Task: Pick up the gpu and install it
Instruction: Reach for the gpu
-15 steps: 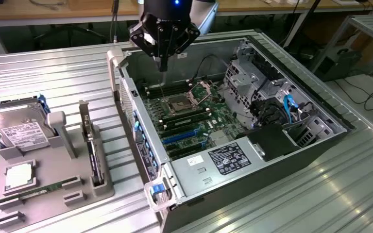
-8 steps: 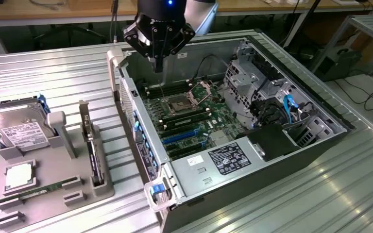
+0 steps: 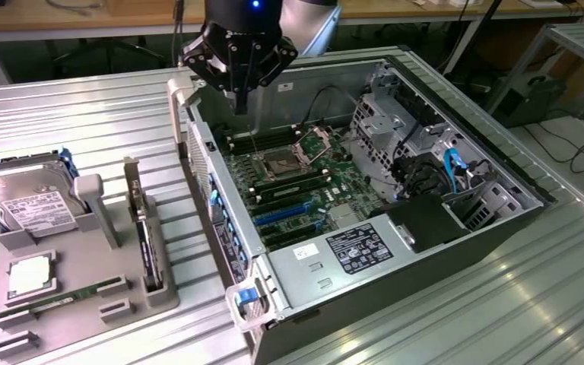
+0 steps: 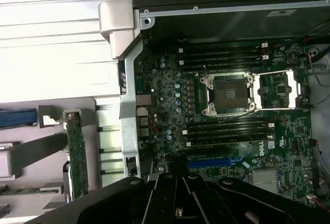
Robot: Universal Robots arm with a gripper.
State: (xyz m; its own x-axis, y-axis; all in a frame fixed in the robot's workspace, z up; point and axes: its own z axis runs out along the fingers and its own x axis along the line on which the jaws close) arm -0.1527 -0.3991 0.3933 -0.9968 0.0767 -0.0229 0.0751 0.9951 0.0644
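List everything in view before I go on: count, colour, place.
table: one, ribbed silver metal, under everything
computer case: one, black and silver, open, exterior view's right
motherboard: one, green, inside the case
processor socket: one, silver frame, on the motherboard
holder: one, grey, exterior view's left
hard drive: one, silver, white label, in the holder
gpu: one, dark, on edge in the holder
memory stick: one, green, flat in the holder
hand: one, black, shut, empty, over the case
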